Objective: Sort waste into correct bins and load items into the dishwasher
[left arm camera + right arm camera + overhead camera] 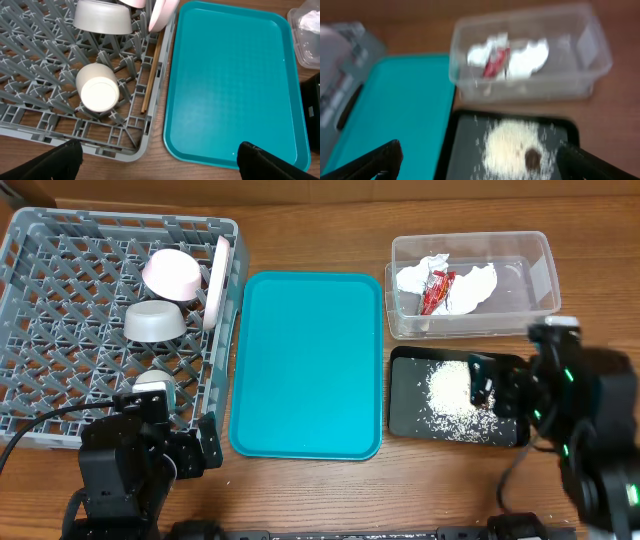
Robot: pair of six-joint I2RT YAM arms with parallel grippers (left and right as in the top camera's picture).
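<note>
The grey dish rack [60, 280] at the left holds the pinkish-white bowl [172, 273], the grey metal bowl [153, 321], the white plate [217, 280] on edge, the white cup [98, 90] and the chopsticks [150, 75]. The clear tub [530, 275] holds the white napkin [472, 285] and red wrapper [436, 290]. The black tray [405, 395] holds rice [450, 388] and a brown scrap [532, 157]. My left gripper [157, 165] is open and empty over the rack's front corner. My right gripper [477, 162] is open and empty above the black tray.
The teal serving tray [308, 365] lies empty between the rack and the bins. My right arm [590, 430] covers the black tray's right end. Bare wooden table shows along the front edge.
</note>
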